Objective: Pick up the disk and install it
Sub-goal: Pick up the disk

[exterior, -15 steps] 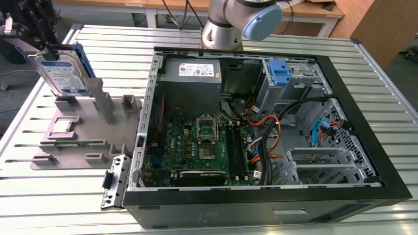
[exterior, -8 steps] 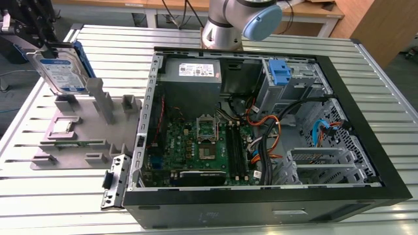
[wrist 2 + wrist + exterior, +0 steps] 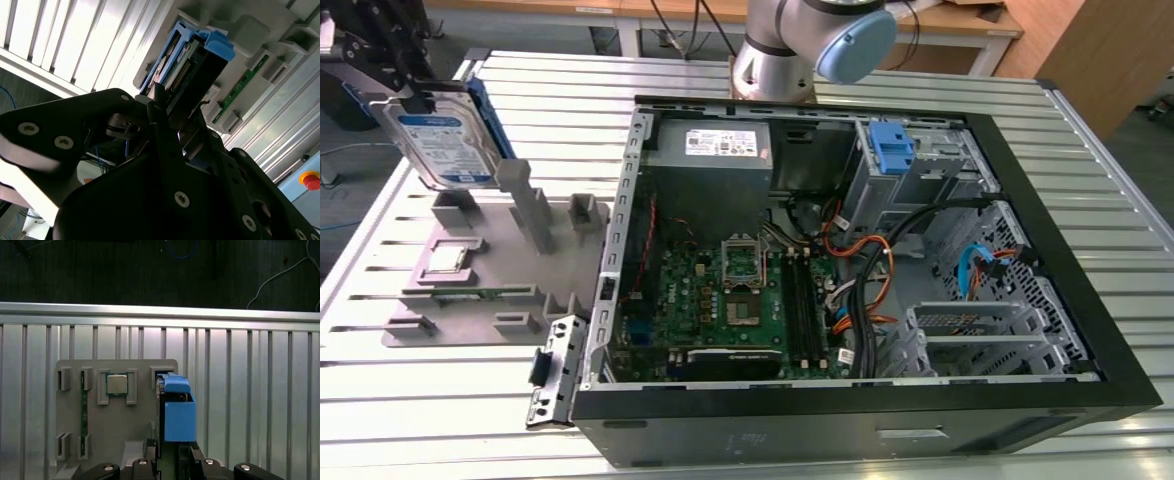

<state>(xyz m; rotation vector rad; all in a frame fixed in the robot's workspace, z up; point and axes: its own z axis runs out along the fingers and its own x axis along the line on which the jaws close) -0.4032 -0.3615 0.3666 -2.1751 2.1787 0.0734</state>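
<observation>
My tool [image 3: 416, 92] was pinching the disk [image 3: 447, 145] by its upper end. It held the disk upright over the grey holder [image 3: 480, 270] on the surface [image 3: 440, 410], well apart from the open computer case [image 3: 854, 405]. Judgement: pick-up done or nearly so, installation not begun. I could not tell whether the disk's lower edge was clear of the holder. The tool's contact faces were hidden.

Got the PC case [image 3: 854, 412] on the tabletop [image 3: 454, 400] at the exterior view's right, parts holder [image 3: 554, 265] just beside it on the left. Up at the holder's far end, disk [image 3: 443, 145] upright, clamped in the claw [image 3: 403, 85]. Inside the case, power supply [image 3: 714, 150] against the far wall.
</observation>
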